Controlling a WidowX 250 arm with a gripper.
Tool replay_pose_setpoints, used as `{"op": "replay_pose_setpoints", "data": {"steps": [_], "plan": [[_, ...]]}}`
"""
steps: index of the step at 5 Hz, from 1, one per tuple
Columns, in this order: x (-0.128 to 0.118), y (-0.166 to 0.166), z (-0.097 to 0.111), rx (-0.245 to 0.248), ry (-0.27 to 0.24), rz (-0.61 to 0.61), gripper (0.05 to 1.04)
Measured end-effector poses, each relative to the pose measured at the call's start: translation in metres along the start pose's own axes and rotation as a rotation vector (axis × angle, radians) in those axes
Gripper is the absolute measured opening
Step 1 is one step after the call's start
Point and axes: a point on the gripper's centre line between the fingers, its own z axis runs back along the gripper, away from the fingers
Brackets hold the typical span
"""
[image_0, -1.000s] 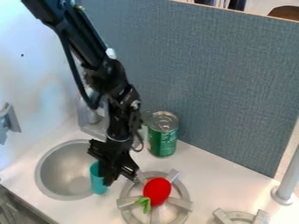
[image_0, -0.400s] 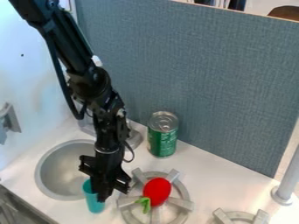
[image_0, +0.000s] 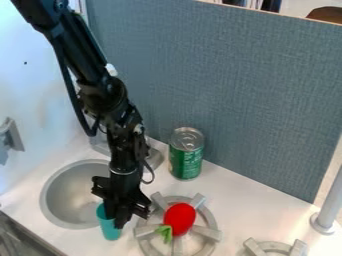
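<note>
One teal cup (image_0: 110, 232), hand (image_0: 115, 219) opening at its rim
Risk: off-centre release, cup could swivel, knock burner (image_0: 145, 231)

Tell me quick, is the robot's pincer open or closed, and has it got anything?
Pincer: opening, letting go of the teal cup.

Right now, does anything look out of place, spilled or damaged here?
Nothing looks spilled or damaged. Mildly odd: the red toy vegetable lies straight on the burner, with no pan under it.
</note>
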Motion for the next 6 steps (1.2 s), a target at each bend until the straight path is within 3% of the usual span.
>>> {"op": "replay_pose_setpoints", "data": {"steps": [1, 2, 3, 4, 6], "plan": [[-0.010, -0.003, -0.002, -0.049, 0.012, 0.011, 0.634], [-0.016, 0.000, 0.043, -0.122, -0.104, 0.050, 0.927], [-0.019, 0.003, 0.071, -0.116, -0.135, 0.063, 1.009], [0.001, 0.001, 0.089, -0.092, -0.153, 0.067, 1.005], [0.083, -0.061, 0.069, -0.069, -0.187, -0.006, 1.004]]}}
